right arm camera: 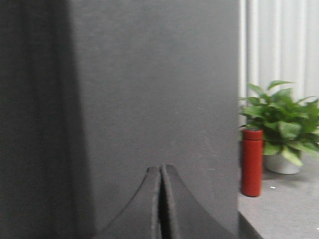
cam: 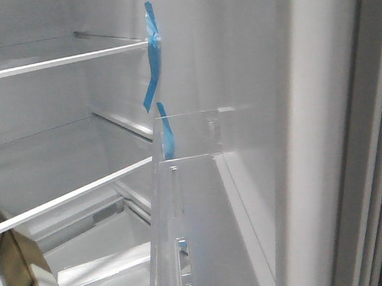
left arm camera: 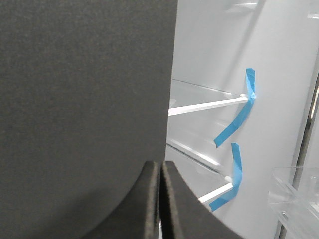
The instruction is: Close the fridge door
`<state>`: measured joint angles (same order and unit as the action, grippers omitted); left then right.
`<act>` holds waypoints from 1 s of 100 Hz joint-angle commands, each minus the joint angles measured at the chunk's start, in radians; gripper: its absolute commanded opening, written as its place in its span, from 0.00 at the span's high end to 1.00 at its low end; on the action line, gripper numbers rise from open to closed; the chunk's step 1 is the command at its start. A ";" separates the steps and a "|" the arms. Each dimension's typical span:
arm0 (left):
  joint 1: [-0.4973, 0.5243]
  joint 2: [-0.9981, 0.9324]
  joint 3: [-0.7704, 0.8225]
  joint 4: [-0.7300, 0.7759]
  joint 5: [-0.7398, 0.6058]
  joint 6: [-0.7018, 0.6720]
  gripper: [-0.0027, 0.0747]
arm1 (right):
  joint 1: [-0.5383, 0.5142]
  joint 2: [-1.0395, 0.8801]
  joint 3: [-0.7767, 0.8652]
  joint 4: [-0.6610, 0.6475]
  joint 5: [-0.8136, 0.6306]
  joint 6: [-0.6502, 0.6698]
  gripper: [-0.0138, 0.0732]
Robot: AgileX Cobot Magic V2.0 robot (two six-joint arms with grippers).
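Observation:
The fridge door stands open. Its white inner lining fills the right of the front view, with a clear plastic bin on it and blue tape strips on the shelf ends. Its matte dark-grey face fills most of the right wrist view. My right gripper is shut and empty, tips close to or against that face. My left gripper is shut and empty, at the edge of a dark-grey panel with the fridge's inside beyond. Neither gripper shows in the front view.
White-edged glass shelves cross the fridge's inside. A brown and white packet tied with blue tape sits at the lower left. A red bottle and a potted plant stand on a grey surface beyond the door.

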<state>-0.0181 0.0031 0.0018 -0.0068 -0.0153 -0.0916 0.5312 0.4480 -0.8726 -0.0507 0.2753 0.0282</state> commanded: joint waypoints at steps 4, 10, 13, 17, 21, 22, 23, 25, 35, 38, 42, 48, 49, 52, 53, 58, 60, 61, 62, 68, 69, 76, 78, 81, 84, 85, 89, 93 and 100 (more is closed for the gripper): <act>-0.005 0.019 0.028 -0.002 -0.077 -0.003 0.99 | 0.039 0.035 -0.033 -0.010 -0.077 0.000 0.93; -0.005 0.019 0.028 -0.002 -0.077 -0.003 0.99 | 0.051 0.049 -0.033 -0.005 -0.079 0.002 0.93; -0.005 0.019 0.028 -0.002 -0.077 -0.003 0.99 | 0.057 0.054 -0.033 -0.003 -0.081 0.001 0.93; -0.005 0.019 0.028 -0.002 -0.077 -0.003 0.99 | 0.064 0.065 -0.033 -0.001 -0.083 0.001 0.93; -0.005 0.019 0.028 -0.002 -0.077 -0.003 0.99 | 0.071 0.073 -0.033 0.007 -0.085 0.001 0.93; -0.005 0.019 0.028 -0.002 -0.077 -0.003 0.99 | 0.070 0.077 -0.033 0.010 -0.085 0.001 0.93; -0.005 0.019 0.028 -0.002 -0.077 -0.003 0.99 | 0.073 0.077 -0.033 0.012 -0.089 0.001 0.93; -0.005 0.019 0.028 -0.002 -0.077 -0.003 0.99 | 0.076 0.082 -0.033 0.017 -0.093 0.001 0.93; -0.005 0.019 0.028 -0.002 -0.077 -0.003 0.99 | 0.089 0.109 -0.033 0.032 -0.119 0.002 0.93; -0.005 0.019 0.028 -0.002 -0.077 -0.003 0.99 | 0.091 0.120 -0.033 0.034 -0.130 0.002 0.93; -0.005 0.019 0.028 -0.002 -0.077 -0.003 0.99 | 0.098 0.133 -0.033 0.036 -0.150 0.002 0.93; -0.005 0.019 0.028 -0.002 -0.077 -0.003 0.99 | 0.106 0.157 -0.035 0.036 -0.171 0.004 0.93; -0.005 0.019 0.028 -0.002 -0.077 -0.003 0.99 | 0.108 0.160 -0.035 0.036 -0.176 0.004 0.93; -0.005 0.019 0.028 -0.002 -0.077 -0.003 0.99 | 0.112 0.174 -0.036 0.038 -0.187 0.004 0.93; -0.005 0.019 0.028 -0.002 -0.077 -0.003 0.99 | 0.112 0.177 -0.036 0.038 -0.193 0.004 0.93; -0.005 0.019 0.028 -0.002 -0.077 -0.003 0.99 | 0.122 0.198 -0.036 0.038 -0.213 0.004 0.93; -0.005 0.019 0.028 -0.002 -0.077 -0.003 0.99 | 0.125 0.205 -0.036 0.038 -0.222 0.004 0.93; -0.005 0.019 0.028 -0.002 -0.077 -0.003 0.99 | 0.127 0.208 -0.036 0.038 -0.225 0.004 0.93; -0.005 0.019 0.028 -0.002 -0.077 -0.003 0.99 | 0.130 0.215 -0.036 0.038 -0.228 0.004 0.93; -0.005 0.019 0.028 -0.002 -0.077 -0.003 0.99 | 0.140 0.240 -0.036 0.038 -0.254 0.004 0.93; -0.005 0.019 0.028 -0.002 -0.077 -0.003 0.99 | 0.142 0.246 -0.038 0.038 -0.257 0.004 0.93; -0.005 0.019 0.028 -0.002 -0.077 -0.003 0.99 | 0.155 0.284 -0.055 0.038 -0.262 0.004 0.93; -0.005 0.019 0.028 -0.002 -0.077 -0.003 0.99 | 0.158 0.296 -0.062 0.038 -0.262 0.004 0.93; -0.005 0.019 0.028 -0.002 -0.077 -0.003 0.99 | 0.163 0.313 -0.073 0.038 -0.262 0.004 0.93; -0.005 0.019 0.028 -0.002 -0.077 -0.003 0.99 | 0.171 0.331 -0.085 0.038 -0.262 0.004 0.93; -0.005 0.019 0.028 -0.002 -0.077 -0.003 0.99 | 0.171 0.340 -0.092 0.038 -0.262 0.004 0.93; -0.005 0.019 0.028 -0.002 -0.077 -0.003 0.99 | 0.178 0.364 -0.109 0.038 -0.262 0.004 0.93; -0.005 0.019 0.028 -0.002 -0.077 -0.003 0.99 | 0.184 0.391 -0.131 0.038 -0.262 0.004 0.93; -0.005 0.019 0.028 -0.002 -0.077 -0.003 0.99 | 0.191 0.437 -0.171 0.038 -0.262 0.004 0.93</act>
<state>-0.0181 0.0031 0.0018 -0.0068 -0.0153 -0.0916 0.7123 0.8363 -0.9694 -0.0164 0.1087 0.0305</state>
